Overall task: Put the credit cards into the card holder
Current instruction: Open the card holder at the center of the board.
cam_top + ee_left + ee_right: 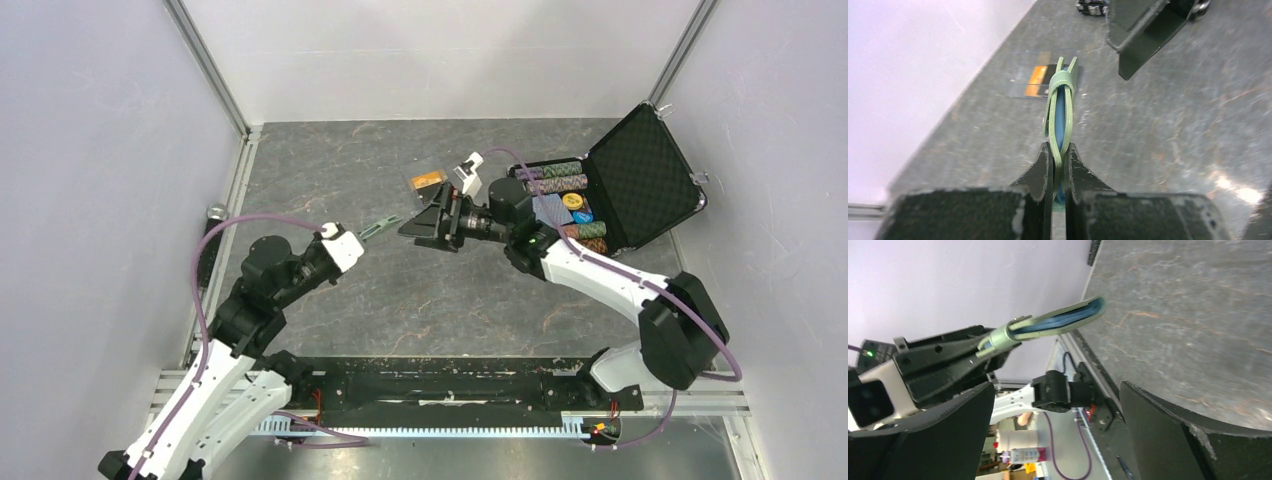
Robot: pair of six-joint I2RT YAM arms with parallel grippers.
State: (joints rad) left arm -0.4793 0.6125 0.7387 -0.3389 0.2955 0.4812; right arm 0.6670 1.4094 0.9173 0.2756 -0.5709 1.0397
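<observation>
My left gripper (358, 238) is shut on the card holder (381, 228), a pale green wallet with a blue lining, held edge-on above the table. In the left wrist view its fingers (1043, 170) pinch the near edge of the card holder (1060, 107), which is slightly parted. My right gripper (415, 228) is open just right of the holder, nothing between its wide-set fingers (923, 435). From the right wrist the card holder (1060, 321) sticks out of the left gripper (983, 344). The credit cards (428, 180) lie on the table behind, orange and dark (1034, 81).
A large black case (645, 170) stands open at the back right, with rows of striped poker chips (562, 178) in it. Metal frame posts and pale walls enclose the grey marbled table (420, 300). The arm bases sit along the black rail (430, 385) at the near edge.
</observation>
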